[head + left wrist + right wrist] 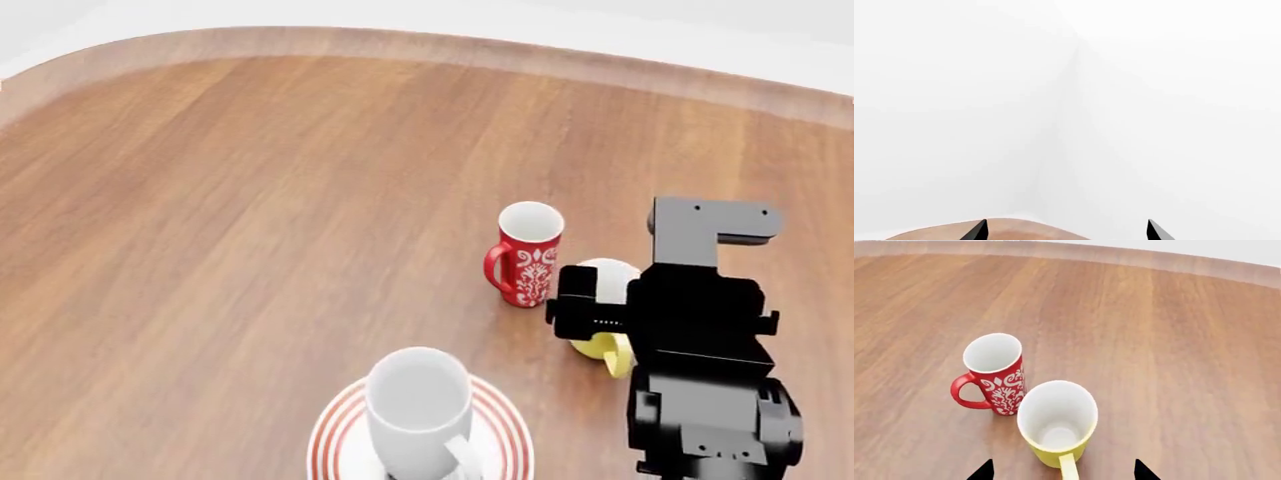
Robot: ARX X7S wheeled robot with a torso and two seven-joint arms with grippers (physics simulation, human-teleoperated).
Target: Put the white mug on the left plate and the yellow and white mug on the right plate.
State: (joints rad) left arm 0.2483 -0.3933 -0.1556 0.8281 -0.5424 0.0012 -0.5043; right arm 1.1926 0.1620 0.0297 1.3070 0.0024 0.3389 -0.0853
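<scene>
Right end effector (1062, 471): fingers spread, empty, yellow and white mug (1057, 422) upright on the counter (1174, 340) just ahead between them, handle toward it. White mug (419, 405): already on left plate (505, 432). Right plate: unseen. Left end effector (1066, 231): spread, empty.

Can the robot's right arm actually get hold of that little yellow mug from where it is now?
Probably yes. The right claw hangs open just above the yellow mug, a fingertip on each side of its handle. The red mug stands close beside it and might get bumped, though it does not block the way down.
</scene>
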